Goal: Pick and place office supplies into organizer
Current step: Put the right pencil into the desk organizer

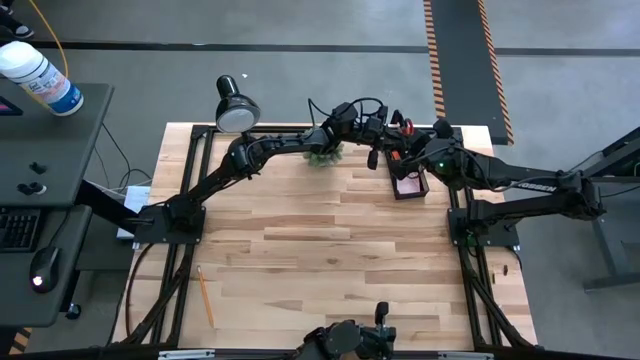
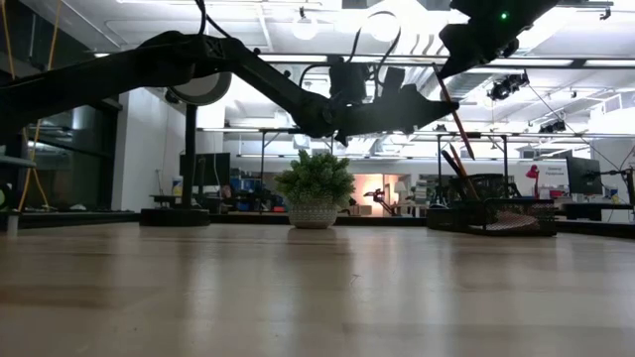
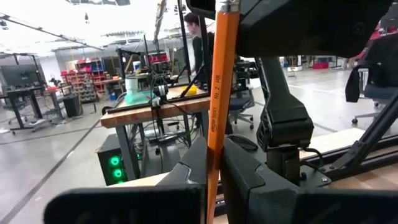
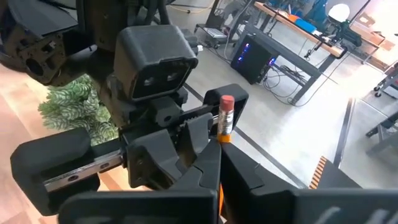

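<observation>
An orange pencil (image 3: 217, 93) stands almost upright in the air at the far side of the table, close to the organizer (image 1: 408, 182), and both arms hold it together. The left gripper (image 3: 214, 171) has its fingers pressed on the lower part of the pencil. The right gripper (image 4: 217, 180) pinches the same pencil higher, so that the pink eraser end (image 4: 226, 118) sticks out just past its fingers. The two grippers are very near each other, and I cannot tell if they touch. In the low view the pencil slants down from the right gripper toward the organizer (image 2: 496, 216), where some pens already stand; the tip seems to be above them, not inside. The organizer is on the far right part of the table. A small green plant (image 1: 322, 155) stands just to its left, under the left arm, and a lamp (image 1: 238, 110) is at the far left corner. A second pencil (image 1: 205, 296) lies alone on the wood near the front left, well apart from everything.
</observation>
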